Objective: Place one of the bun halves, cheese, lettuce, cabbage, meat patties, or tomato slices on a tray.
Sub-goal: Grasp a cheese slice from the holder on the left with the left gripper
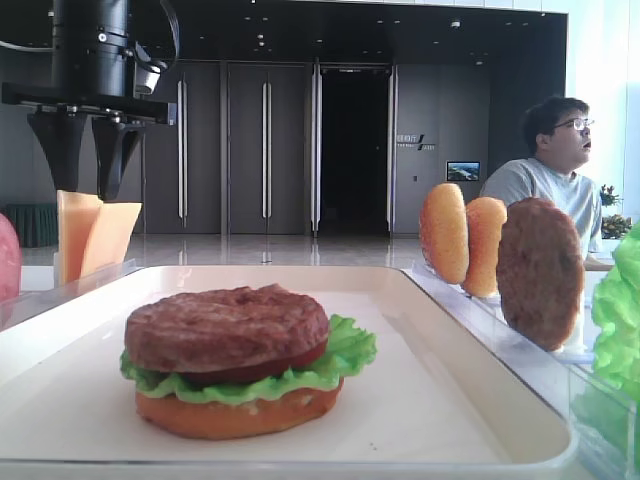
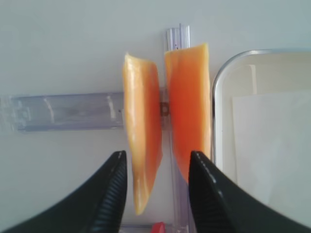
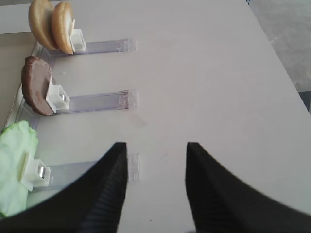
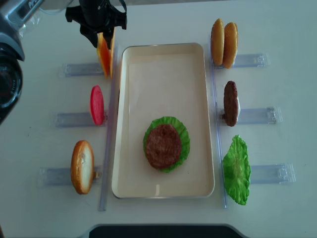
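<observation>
Two orange cheese (image 2: 187, 107) slices stand on edge in a clear rack beside the cream tray (image 4: 163, 84). My left gripper (image 2: 156, 162) hangs open just above them, its fingers straddling the slices' top edges (image 1: 85, 185) without gripping. On the tray lies a stack of bun half, lettuce, tomato and a meat patty (image 4: 163, 145) on top. My right gripper (image 3: 156, 145) is open over bare table, with nothing between its fingers. Spare bun halves (image 4: 224, 42), a patty (image 4: 230, 103) and lettuce (image 4: 236, 169) stand in racks on the right.
On the left, a tomato slice (image 4: 97, 105) and another bun half (image 4: 82, 166) stand in clear racks. Clear rack rails (image 4: 257, 115) stick out on both sides of the tray. A person (image 1: 550, 170) sits behind the table at the right.
</observation>
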`<control>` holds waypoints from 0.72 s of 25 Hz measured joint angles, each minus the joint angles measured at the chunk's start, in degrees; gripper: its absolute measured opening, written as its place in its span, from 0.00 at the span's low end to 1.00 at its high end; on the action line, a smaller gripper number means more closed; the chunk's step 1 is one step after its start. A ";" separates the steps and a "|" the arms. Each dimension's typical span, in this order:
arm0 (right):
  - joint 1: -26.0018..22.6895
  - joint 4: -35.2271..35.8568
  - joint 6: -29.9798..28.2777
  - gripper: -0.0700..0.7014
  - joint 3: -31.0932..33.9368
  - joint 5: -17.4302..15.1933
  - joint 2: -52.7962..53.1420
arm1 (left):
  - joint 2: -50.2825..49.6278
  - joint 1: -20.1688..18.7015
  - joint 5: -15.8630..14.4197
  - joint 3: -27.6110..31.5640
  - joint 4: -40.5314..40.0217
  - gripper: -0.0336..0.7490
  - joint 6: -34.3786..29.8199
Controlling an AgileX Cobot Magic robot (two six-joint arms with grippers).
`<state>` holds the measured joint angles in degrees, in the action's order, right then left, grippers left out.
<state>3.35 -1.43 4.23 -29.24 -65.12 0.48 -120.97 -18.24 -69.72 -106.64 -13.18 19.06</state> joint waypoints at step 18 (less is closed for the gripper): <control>0.00 0.00 0.00 0.45 0.00 0.00 0.00 | 1.23 0.00 3.28 -0.66 4.34 0.46 -0.38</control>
<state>3.35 -1.43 4.23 -29.24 -65.12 0.48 -119.74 -18.24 -66.44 -107.30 -8.83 18.68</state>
